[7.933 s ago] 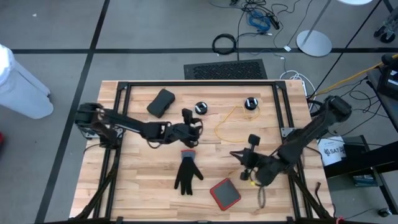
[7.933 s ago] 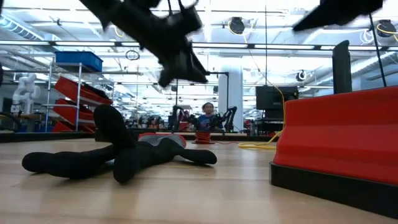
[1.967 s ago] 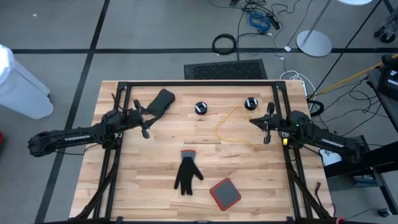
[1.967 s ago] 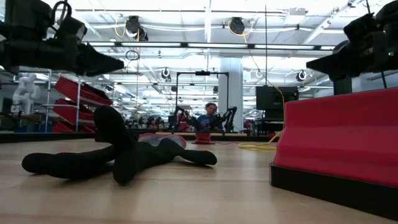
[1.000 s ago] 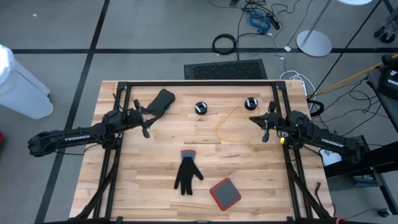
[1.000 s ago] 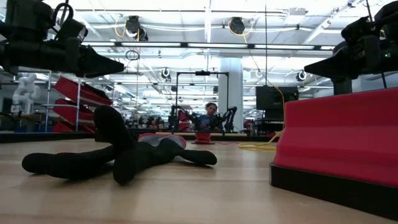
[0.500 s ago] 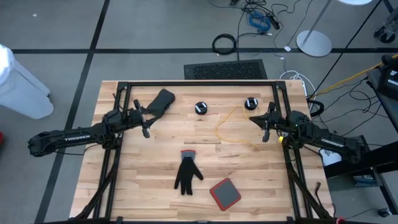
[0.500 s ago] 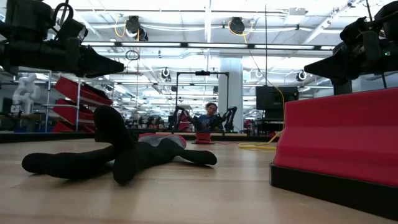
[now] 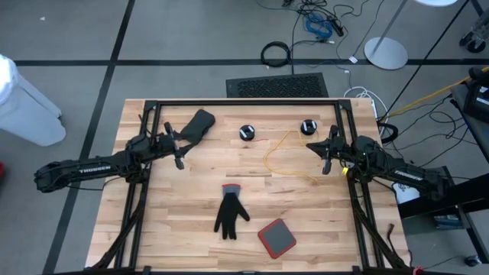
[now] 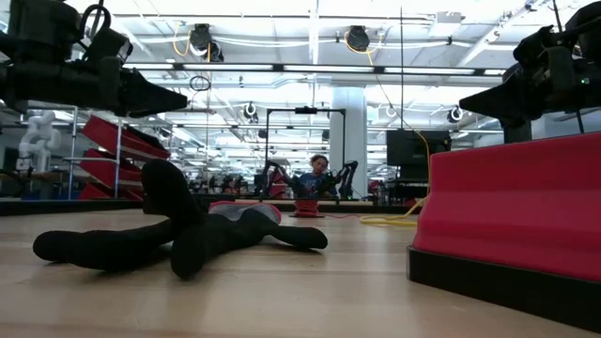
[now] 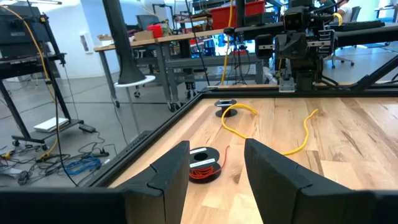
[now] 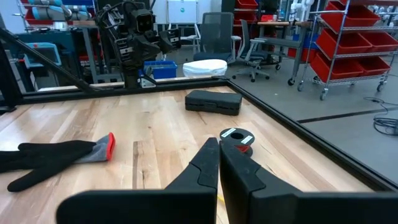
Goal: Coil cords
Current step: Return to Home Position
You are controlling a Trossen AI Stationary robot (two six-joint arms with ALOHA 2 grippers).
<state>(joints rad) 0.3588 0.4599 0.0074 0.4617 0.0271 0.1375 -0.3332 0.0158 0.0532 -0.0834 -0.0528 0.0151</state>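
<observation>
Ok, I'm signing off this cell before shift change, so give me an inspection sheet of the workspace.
Surface: wooden table, black frame.
Job's things: red wire wound on spool; yellow cord loose beside second spool.
Clutter: black glove, black case, red pad.
Grippers: left gripper open, right gripper shut, both empty, at table sides.
Cables: black cable ring, blue bundle on floor.
Surroundings: person far behind table.

yellow cord (image 9: pixel 267 159), black glove (image 9: pixel 229 213), red pad (image 9: pixel 276 237)
</observation>
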